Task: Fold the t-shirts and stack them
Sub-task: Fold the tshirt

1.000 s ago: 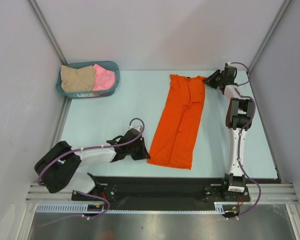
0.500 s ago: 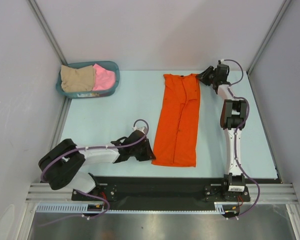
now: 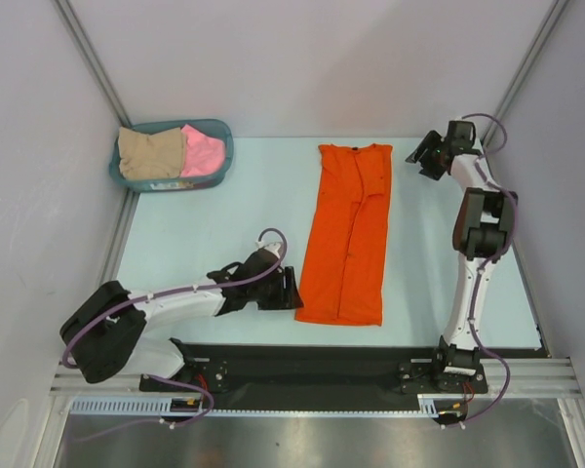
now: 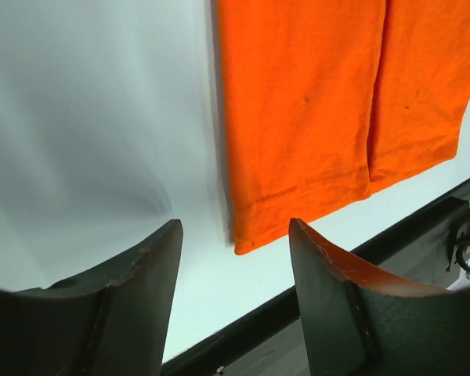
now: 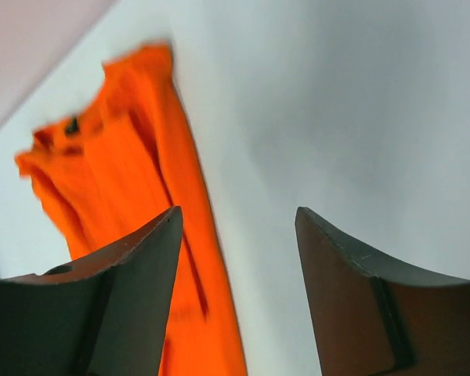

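The orange t-shirt [image 3: 349,234] lies flat in the middle of the table as a long narrow strip, both sides folded in, its neck end far from me. Its near left corner [image 4: 251,235] shows just beyond my left gripper [image 4: 235,235], whose jaws stand open and empty. That left gripper [image 3: 291,290] sits just left of the shirt's near hem. My right gripper [image 3: 419,156] hangs open and empty to the right of the shirt's neck end [image 5: 102,133], apart from the cloth. A pink t-shirt [image 3: 203,151] and a beige t-shirt [image 3: 148,153] lie in the basket.
The teal basket [image 3: 224,141] stands at the far left corner of the table. A black rail [image 3: 312,366] runs along the near edge, where both arm bases are bolted. Grey walls close in the left, right and back.
Both grippers have opened and let go of the orange t-shirt. The shirt was pulled straight and now lies flat. The right gripper has drawn off to the right, the left slightly up.
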`<state>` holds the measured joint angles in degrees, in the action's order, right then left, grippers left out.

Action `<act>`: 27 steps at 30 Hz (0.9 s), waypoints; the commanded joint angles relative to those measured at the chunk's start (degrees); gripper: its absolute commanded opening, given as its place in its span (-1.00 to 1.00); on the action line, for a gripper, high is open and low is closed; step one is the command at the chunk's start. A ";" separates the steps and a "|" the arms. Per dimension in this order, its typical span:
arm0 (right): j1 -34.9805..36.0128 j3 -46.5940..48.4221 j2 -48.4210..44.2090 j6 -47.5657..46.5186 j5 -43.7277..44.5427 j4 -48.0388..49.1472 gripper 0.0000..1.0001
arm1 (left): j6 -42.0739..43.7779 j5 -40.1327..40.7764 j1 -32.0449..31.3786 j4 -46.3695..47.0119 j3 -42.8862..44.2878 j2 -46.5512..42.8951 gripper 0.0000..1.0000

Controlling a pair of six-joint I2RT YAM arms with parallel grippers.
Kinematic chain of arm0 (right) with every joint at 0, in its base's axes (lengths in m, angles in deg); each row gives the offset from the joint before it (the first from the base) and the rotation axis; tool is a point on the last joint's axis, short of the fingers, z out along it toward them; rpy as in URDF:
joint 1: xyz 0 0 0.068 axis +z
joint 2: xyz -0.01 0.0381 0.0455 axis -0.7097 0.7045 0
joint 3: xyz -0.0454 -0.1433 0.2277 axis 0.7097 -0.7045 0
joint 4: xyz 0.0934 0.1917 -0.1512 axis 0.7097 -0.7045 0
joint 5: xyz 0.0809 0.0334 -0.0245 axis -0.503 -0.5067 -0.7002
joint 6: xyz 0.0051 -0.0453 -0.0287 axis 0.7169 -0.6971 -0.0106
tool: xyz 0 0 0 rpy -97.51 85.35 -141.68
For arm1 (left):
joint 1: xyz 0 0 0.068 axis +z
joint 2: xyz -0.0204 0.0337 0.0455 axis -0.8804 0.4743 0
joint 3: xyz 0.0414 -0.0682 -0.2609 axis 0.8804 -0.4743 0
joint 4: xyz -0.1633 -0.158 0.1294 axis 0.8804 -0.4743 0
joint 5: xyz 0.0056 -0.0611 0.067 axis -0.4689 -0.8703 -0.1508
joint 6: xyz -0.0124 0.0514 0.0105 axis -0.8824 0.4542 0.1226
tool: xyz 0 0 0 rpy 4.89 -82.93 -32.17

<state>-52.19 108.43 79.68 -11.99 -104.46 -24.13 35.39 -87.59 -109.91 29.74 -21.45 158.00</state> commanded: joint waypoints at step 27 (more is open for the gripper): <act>25.17 -87.94 -76.68 4.17 -0.68 -6.58 0.01 | 9.74 -16.74 5.43 6.78 1.03 11.87 -0.13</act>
<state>-27.75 24.08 5.85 -12.21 -103.67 -32.42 45.35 -103.74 -104.56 37.98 -17.50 170.00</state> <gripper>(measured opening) 0.514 0.440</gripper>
